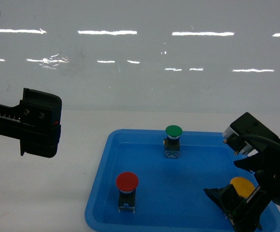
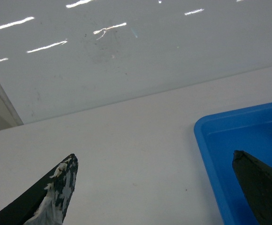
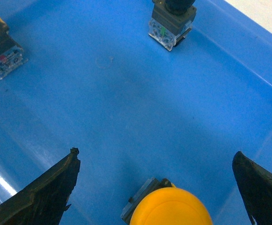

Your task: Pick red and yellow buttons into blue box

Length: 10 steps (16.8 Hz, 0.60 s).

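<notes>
- Buttons sit upright in the blue box (image 1: 106, 193): we see the red button (image 1: 127, 190) front left and the yellow button (image 3: 166, 210) front right.
- Our right gripper (image 3: 157, 187) is spread wide, its fingers flanking the yellow button without touching.
- Our left gripper (image 2: 154, 187) hangs released over the white table (image 2: 126, 154).

L gripper (image 1: 38, 123) held level at left, jaws apart; R gripper (image 3: 157, 187) low, fingers spread wide.
</notes>
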### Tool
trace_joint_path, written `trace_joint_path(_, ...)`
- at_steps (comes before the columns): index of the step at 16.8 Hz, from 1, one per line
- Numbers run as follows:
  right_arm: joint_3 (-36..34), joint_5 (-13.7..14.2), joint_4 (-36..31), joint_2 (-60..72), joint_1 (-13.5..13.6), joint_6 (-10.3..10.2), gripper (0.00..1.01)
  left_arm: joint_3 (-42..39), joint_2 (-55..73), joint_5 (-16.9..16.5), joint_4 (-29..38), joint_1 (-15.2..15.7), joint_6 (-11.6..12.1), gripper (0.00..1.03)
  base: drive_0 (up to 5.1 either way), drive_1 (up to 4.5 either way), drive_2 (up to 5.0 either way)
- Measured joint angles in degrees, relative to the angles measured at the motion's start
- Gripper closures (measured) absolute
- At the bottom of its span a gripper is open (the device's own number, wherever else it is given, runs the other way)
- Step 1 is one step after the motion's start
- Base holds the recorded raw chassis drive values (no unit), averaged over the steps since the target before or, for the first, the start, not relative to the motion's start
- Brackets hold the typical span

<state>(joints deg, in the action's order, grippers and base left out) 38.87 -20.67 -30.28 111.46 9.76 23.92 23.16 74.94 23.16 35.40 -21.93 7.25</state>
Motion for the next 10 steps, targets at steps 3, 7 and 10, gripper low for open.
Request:
trace_joint_path(3,-0.5,1.0,-1.9,3.1,0.1,1.7,0.03,0.0,0.0,0.0,0.0,0.0,0.0,0.05,0.0,0.0,0.0)
trace_joint_path(7,0.7,1.9,-2.7,7.6,0.7,2.8,0.03,0.0,0.0,0.0,0.0,0.0,0.0,0.05,0.0,0.0,0.0)
trace_joint_path(10,2.0,1.9,-3.2,8.9,0.7,3.2,0.03,0.0,0.0,0.0,0.0,0.0,0.0,0.05,0.0,0.0,0.0)
